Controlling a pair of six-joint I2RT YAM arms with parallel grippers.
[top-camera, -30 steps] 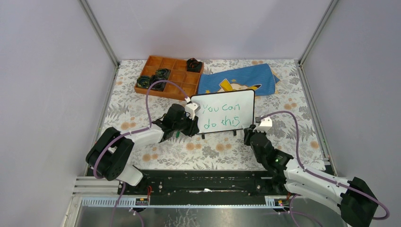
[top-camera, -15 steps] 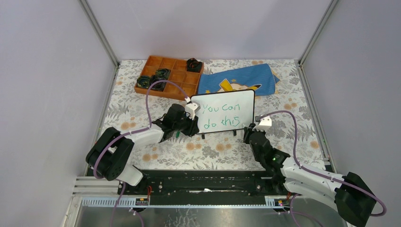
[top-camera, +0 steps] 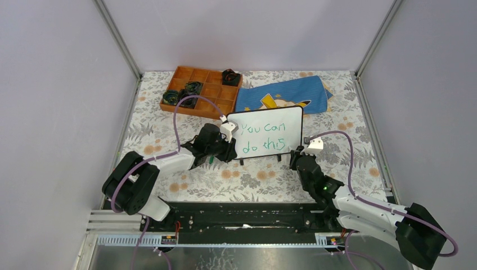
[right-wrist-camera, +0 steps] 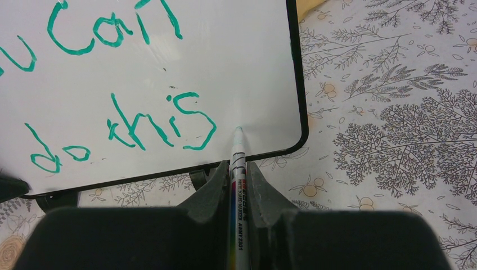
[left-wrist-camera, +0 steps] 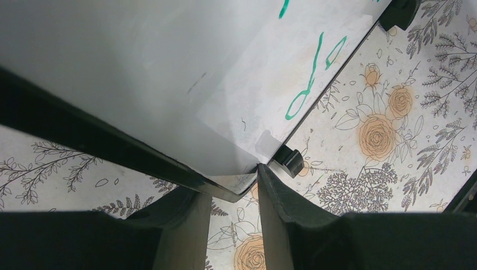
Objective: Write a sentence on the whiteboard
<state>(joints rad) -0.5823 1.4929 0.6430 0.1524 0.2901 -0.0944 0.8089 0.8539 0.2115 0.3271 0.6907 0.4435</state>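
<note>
The whiteboard (top-camera: 284,121) stands upright on its black feet on the floral tabletop, with the sentence (top-camera: 262,138) "You can do this" in green across two lines. My left gripper (top-camera: 228,150) is shut on the board's lower left corner; in the left wrist view the black frame corner (left-wrist-camera: 236,191) sits between the fingers (left-wrist-camera: 292,219). My right gripper (top-camera: 296,159) is at the board's lower right, shut on a white marker (right-wrist-camera: 237,163). The marker's tip points at the whiteboard (right-wrist-camera: 236,67) just right of the "this" of the sentence (right-wrist-camera: 163,121).
An orange compartment tray (top-camera: 209,90) holding black objects sits at the back left. A blue cloth with a yellow print (top-camera: 281,95) lies behind the board. Grey walls close in the left, right and back sides.
The rear of the right arm has swung slightly to the left, while the marker stays near the board's lower right. The left gripper and the board have not moved.
</note>
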